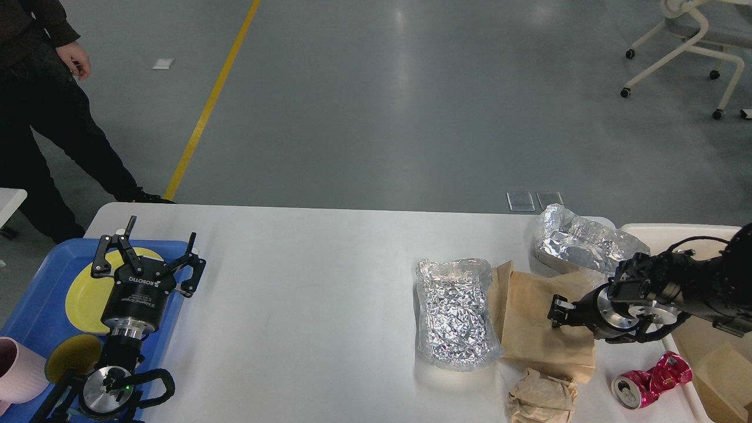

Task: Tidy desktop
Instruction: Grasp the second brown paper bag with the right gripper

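The white desktop [305, 282] fills the lower view. On its right lie a crumpled foil sheet [455, 317], a second foil tray [578, 241], a flat brown paper bag [529, 341], a crumpled brown paper wad [540, 399] and a crushed pink can [649, 382]. My right gripper [557, 312] points down, low over the paper bag's right part; its dark fingers cannot be told apart. My left gripper [147, 249] is open and empty above the blue tray [35, 294].
The blue tray at the left edge holds a yellow plate [82, 294], a small yellow dish [73, 355] and a pink cup [20, 370]. A cream bin [681, 230] at the right edge holds cardboard [725, 376]. A person [41, 117] stands beyond the left corner.
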